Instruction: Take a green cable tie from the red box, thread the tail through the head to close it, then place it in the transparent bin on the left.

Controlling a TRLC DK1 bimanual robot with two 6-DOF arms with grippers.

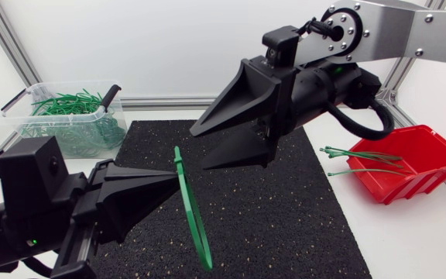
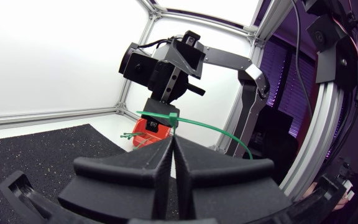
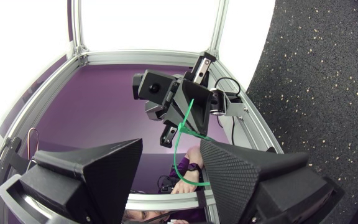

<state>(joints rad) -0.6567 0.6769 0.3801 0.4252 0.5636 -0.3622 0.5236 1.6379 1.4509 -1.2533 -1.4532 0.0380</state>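
A green cable tie (image 1: 193, 211), bent into a long narrow loop, hangs over the black mat (image 1: 285, 209). My left gripper (image 1: 178, 180) is shut on the tie near the upper end. In the left wrist view the cable tie (image 2: 216, 129) arcs out from the left gripper (image 2: 171, 142). My right gripper (image 1: 201, 149) stands open just above and to the right of the tie, touching nothing. In the right wrist view the cable tie (image 3: 188, 124) hangs ahead of the open right gripper (image 3: 171, 163).
The red box (image 1: 413, 184) with a few loose green ties (image 1: 360, 158) sits at the right. The transparent bin (image 1: 53, 116) at the back left holds several green ties.
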